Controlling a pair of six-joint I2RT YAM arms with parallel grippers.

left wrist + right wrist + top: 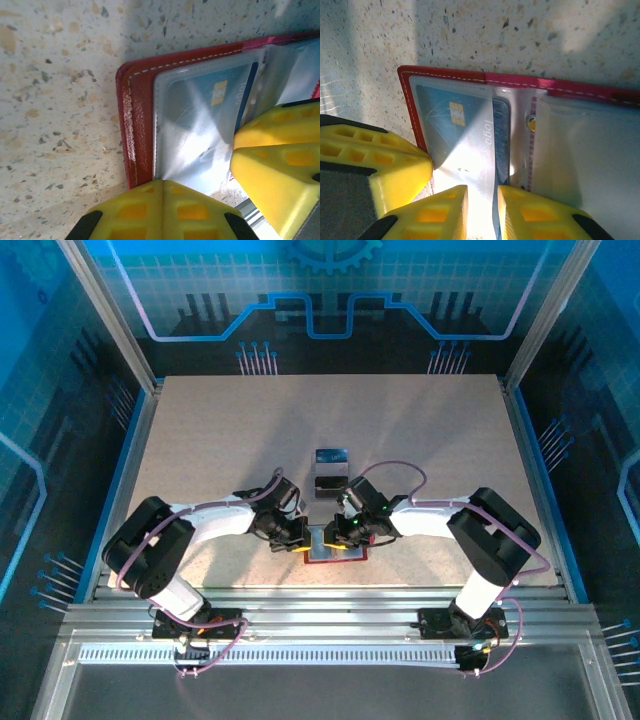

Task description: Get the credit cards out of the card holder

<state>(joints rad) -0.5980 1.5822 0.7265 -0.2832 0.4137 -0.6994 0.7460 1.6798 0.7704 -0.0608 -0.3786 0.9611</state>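
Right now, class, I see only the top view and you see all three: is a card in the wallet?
Observer: Yes, a blue card sits in the clear pocket of the open wallet.
Operator: Is the left hand open?
Observer: No, the left hand is shut, its tips at the wallet's near edge.
Operator: And the right hand?
Observer: The right hand is slightly open at the card's near end.
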